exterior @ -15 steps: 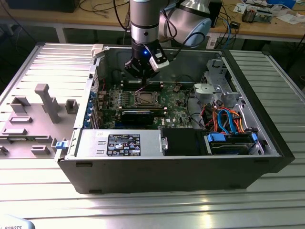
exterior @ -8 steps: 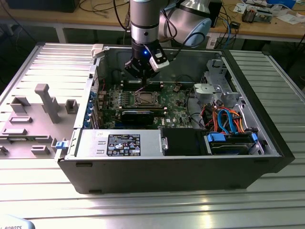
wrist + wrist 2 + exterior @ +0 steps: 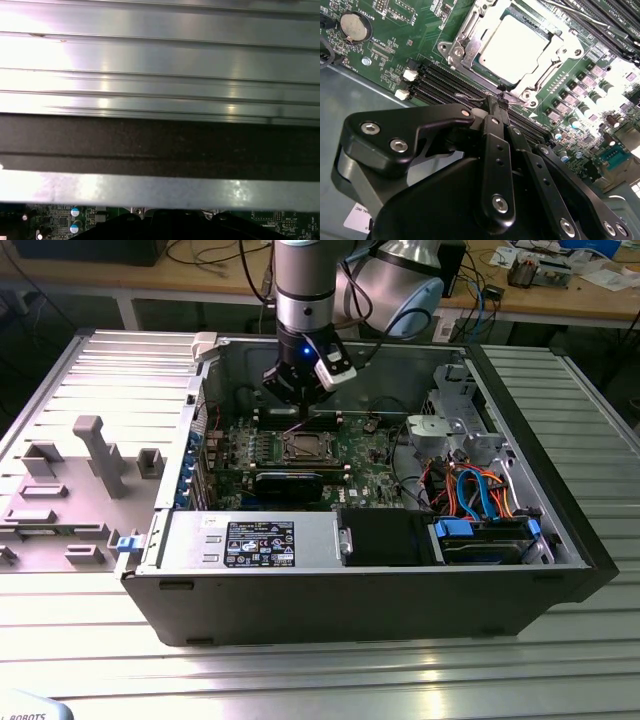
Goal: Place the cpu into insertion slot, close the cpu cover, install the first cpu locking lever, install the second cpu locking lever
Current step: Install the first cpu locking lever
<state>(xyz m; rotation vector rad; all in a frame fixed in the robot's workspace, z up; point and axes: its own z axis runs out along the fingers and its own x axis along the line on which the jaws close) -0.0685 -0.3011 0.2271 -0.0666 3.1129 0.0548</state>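
The cpu (image 3: 517, 45) lies flat in the insertion slot (image 3: 303, 447) on the green motherboard inside the open computer case. The silvery cpu cover (image 3: 462, 47) is folded down around it, and the chip's dull top shows through the cutout. My gripper (image 3: 500, 101) hangs just over the socket's edge beside the memory slots, with its black fingers (image 3: 492, 140) pressed together and shut. A thin wire lever (image 3: 467, 97) runs along that edge up to the fingertips; I cannot tell whether it is pinched. In the exterior view the gripper (image 3: 297, 423) stands right behind the socket.
Long black memory slots (image 3: 445, 82) and a coin battery (image 3: 355, 26) flank the socket. The case holds a power supply (image 3: 250, 540) in front and a drive cage with blue cables (image 3: 480, 495) at the exterior view's right. A grey fixture (image 3: 95, 455) sits on the ribbed metal table (image 3: 160, 75).
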